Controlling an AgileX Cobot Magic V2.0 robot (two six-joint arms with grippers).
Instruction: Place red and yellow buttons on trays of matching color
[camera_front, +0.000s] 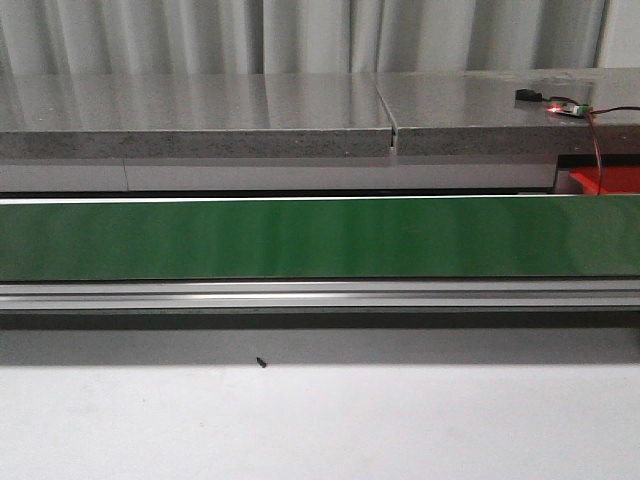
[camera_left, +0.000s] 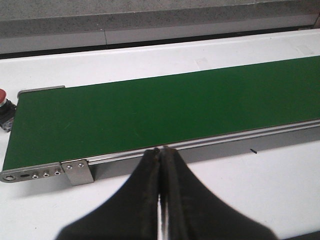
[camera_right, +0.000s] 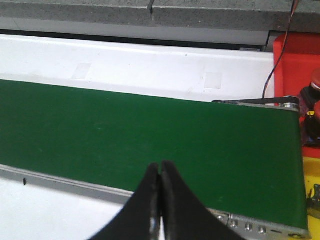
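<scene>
One green belt (camera_front: 300, 238), perhaps two red buttons (camera_right: 314, 82).

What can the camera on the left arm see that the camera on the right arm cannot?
Only the left wrist view shows the red-capped push button beside the belt's end and the left arm's shut black tool. Only the right wrist view shows the bright red tray, a thin dark cable, a yellow surface and the right arm's shut black tool. Both show the long green conveyor belt on the white table.
</scene>
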